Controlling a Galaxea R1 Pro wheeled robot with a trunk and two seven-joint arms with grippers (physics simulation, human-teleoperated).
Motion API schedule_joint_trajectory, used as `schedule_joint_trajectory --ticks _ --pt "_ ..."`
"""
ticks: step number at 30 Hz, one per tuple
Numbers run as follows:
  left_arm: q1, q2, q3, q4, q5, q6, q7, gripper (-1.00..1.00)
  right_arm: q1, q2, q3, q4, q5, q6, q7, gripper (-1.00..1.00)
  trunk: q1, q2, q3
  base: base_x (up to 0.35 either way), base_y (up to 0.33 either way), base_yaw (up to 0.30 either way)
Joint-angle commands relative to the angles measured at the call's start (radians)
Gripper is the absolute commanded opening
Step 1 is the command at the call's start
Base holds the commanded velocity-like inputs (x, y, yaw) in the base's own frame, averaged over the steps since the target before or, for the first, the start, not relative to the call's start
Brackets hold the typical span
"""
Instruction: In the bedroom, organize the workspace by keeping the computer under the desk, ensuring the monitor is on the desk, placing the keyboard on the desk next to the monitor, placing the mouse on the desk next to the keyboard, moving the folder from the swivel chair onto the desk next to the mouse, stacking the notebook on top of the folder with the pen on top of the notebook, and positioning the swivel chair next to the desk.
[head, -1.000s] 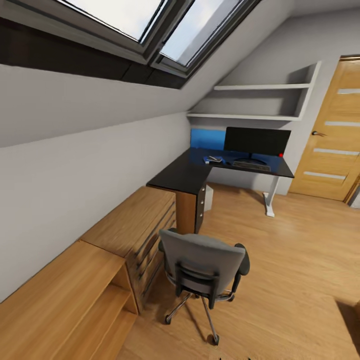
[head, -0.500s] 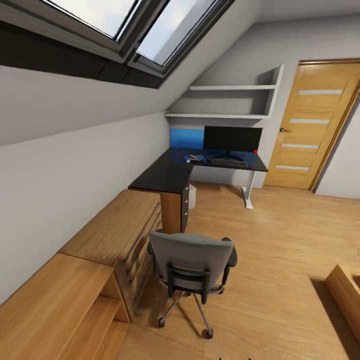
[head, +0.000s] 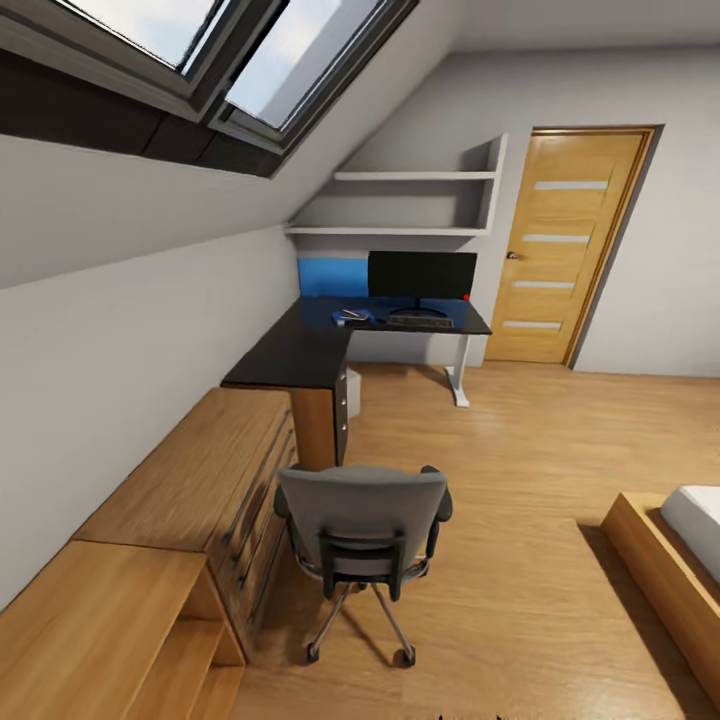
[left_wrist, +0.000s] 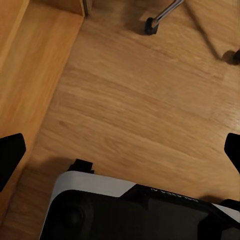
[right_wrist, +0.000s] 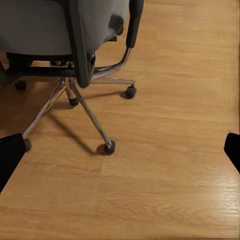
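Now, looking down an attic bedroom from the head view: swivel chair (head: 362, 522) at 6 o'clock, back turned to the camera, standing on the wooden floor (head: 520, 470) just beside a wooden drawer chest (head: 215, 480) at 8 o'clock, well apart from the far end of the bench. L-shaped black bench (head: 300, 350) at 12 o'clock, running along the sloped wall and turning under the shelves (head: 400, 205). Monitor (head: 421, 276) upright on the bench, blue back panel (head: 331, 277) just to its 9 o'clock. Keyboard (head: 420, 322) lying flat in front of the monitor, at its 6 o'clock. Blue folder (head: 352, 317) on the bench at the keyboard's 9 o'clock, something small and pale on top, too small to name. Mouse too small to pick out. Sliver of a light grey computer (head: 353, 388) peeking out under the bench beside the dark cabinet (head: 341, 405). Wooden door (head: 560, 250) at 1 o'clock, corner of a bed (head: 675, 560) at 4 o'clock, skylights (head: 230, 45) at 11 o'clock. Left wrist view: left pincer (left_wrist: 120, 155) released, fingertips wide apart at the frame's edges, nothing between them, bare floor and the robot's own base (left_wrist: 135, 210) below. Right wrist view: right pincer (right_wrist: 120, 150) also spread wide and unladen, aimed at the chair's chrome star base and casters.
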Motion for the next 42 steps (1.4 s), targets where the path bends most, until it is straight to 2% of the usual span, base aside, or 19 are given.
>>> schedule_joint_trajectory --ticks 1,9,25,42 --pt "-0.001 0.0 -0.009 -0.001 0.003 -0.003 0.007 1.0 -0.001 0.0 0.008 0.0 -0.002 -0.002 -0.009 1.0 0.001 -0.002 -0.002 -0.007 0.187 -0.195" --pt "-0.001 0.0 -0.008 -0.001 0.001 -0.006 0.006 1.0 -0.001 0.0 0.01 0.001 -0.001 -0.002 -0.009 1.0 0.001 -0.002 -0.002 -0.055 0.119 -0.077" --pt "-0.001 0.004 0.0 -0.008 0.005 -0.009 0.016 1.0 -0.001 -0.001 0.009 0.003 0.001 -0.002 -0.009 1.0 0.001 -0.002 -0.002 -0.008 0.011 -0.005" --pt "-0.001 0.003 0.0 -0.008 0.007 -0.009 0.018 1.0 -0.001 -0.004 0.008 0.006 0.0 -0.002 -0.009 1.0 0.066 -0.121 -0.055 0.0 0.0 0.0"
